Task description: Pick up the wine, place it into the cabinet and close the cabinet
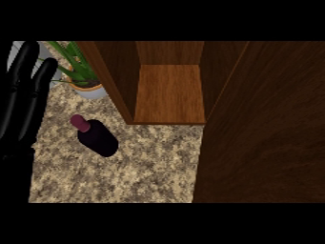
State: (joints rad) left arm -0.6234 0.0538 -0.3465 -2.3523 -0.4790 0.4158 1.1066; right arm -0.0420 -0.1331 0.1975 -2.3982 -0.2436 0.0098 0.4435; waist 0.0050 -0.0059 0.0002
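Nothing done: wine (98,138) stood on counter (151,167), cabinet (169,93) open; left hand (14,95) open, empty, resting.

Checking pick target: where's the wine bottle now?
In the head view, the dark purple wine bottle stands on the speckled granite counter, left of centre, below the potted green plant and left of the open wooden cabinet.
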